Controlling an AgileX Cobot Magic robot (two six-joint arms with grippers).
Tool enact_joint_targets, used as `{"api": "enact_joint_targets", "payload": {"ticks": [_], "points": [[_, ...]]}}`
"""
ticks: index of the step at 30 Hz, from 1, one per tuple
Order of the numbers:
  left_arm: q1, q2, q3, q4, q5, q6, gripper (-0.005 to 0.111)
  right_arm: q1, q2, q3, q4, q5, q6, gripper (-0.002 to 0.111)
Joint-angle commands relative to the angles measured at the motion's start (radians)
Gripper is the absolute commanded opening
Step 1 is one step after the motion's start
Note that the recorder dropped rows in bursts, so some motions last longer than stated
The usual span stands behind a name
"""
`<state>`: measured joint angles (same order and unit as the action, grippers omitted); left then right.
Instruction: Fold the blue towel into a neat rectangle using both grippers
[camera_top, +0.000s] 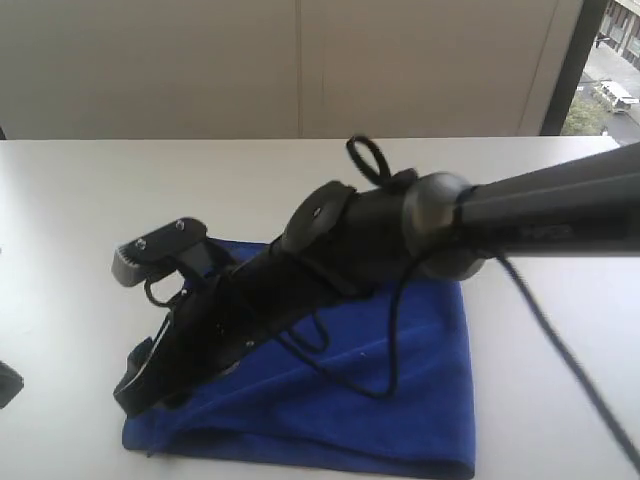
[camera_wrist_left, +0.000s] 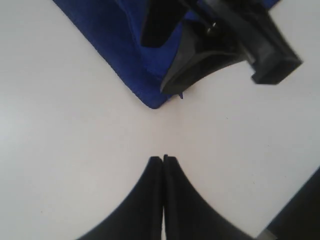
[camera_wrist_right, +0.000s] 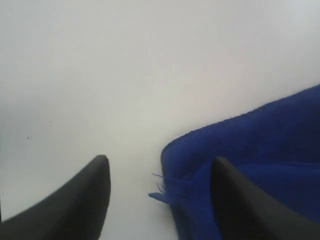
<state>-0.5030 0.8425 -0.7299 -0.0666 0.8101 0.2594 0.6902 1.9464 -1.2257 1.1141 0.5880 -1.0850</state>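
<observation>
Royal-blue terry towel (camera_top: 430, 400) looks soft and limp: pinch a corner. Jaws of the right gripper (camera_wrist_right: 160, 159) gape; the left gripper (camera_wrist_left: 163, 158) has its jaws closed.

I count one blue towel (camera_top: 400, 400), lying on the one white desk (camera_top: 80, 220) towards its near edge. There are two grippers: the right gripper (camera_wrist_right: 160, 160) at the towel's corner, and the left gripper (camera_wrist_left: 163, 159) over bare desk near that same corner. Each shows me two fingers. One arm crosses my exterior view.
</observation>
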Motion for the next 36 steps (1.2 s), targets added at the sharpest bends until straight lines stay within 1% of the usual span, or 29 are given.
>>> {"api": "enact_joint_targets", "payload": {"ticks": [1,5,9,11,14,18,24,30,31,33,36], "points": [[0.002,0.005,0.001,-0.001,-0.043,-0.054,0.000,-0.015,-0.093,-0.008,-0.270,-0.014,0.131,0.053],[0.002,0.074,-0.030,0.001,0.022,-0.062,0.000,0.016,-0.086,-0.008,-0.393,0.010,0.139,0.053],[0.002,0.209,-0.114,0.023,0.218,-0.042,0.000,0.076,-0.046,-0.008,-0.480,-0.025,0.138,0.052],[0.002,0.262,-0.139,0.018,0.258,-0.024,0.000,0.113,-0.018,-0.008,-0.543,-0.067,0.138,0.052],[0.002,0.306,-0.140,0.016,0.226,-0.019,0.000,0.160,0.015,-0.008,-0.635,-0.144,0.145,0.052],[0.002,0.308,-0.140,0.016,0.230,-0.019,0.000,0.182,0.055,-0.008,-0.700,-0.194,0.147,0.052],[0.002,0.298,-0.138,0.016,0.211,-0.019,0.000,0.182,0.083,-0.008,-0.707,-0.236,0.159,0.044],[0.002,0.298,-0.138,0.016,0.207,-0.019,0.000,0.182,0.080,-0.008,-0.701,-0.267,0.180,0.043],[0.002,0.298,-0.138,0.016,0.207,-0.019,0.000,0.182,0.080,-0.008,-0.701,-0.267,0.187,0.042],[0.002,0.298,-0.138,0.016,0.207,-0.019,0.000,0.182,0.080,-0.008,-0.701,-0.267,0.193,0.034],[0.002,0.298,-0.138,0.016,0.202,-0.019,0.000,0.182,0.080,-0.008,-0.701,-0.267,0.193,0.016]]}}
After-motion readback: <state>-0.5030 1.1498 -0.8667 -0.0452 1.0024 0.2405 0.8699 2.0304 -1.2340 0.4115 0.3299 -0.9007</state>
